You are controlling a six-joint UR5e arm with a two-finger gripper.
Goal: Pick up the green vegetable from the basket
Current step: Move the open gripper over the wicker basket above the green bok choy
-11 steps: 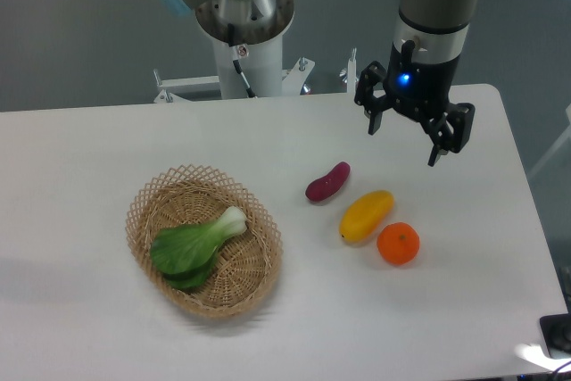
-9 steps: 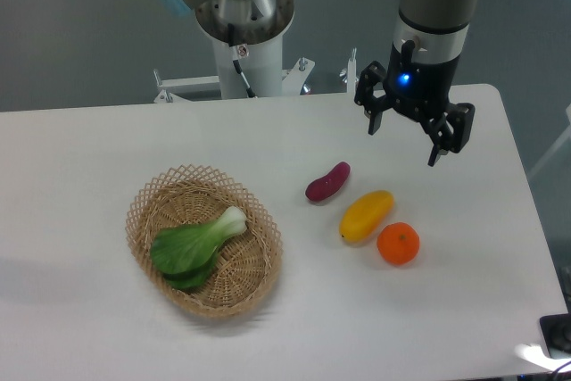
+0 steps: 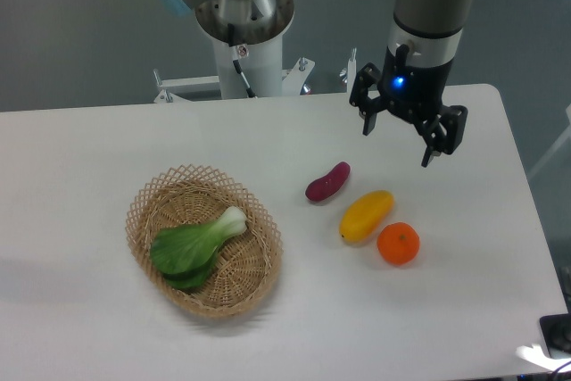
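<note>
Green leaves and a pale stem mark the vegetable, which lies loose in the wicker basket toward the table's front left, stem end pointing to the far right, so it is open to a grasp from above. Nothing covers it. The gripper hangs released and empty near the far right edge, well apart. Between them lie a purple sweet potato, a yellow fruit and an orange.
</note>
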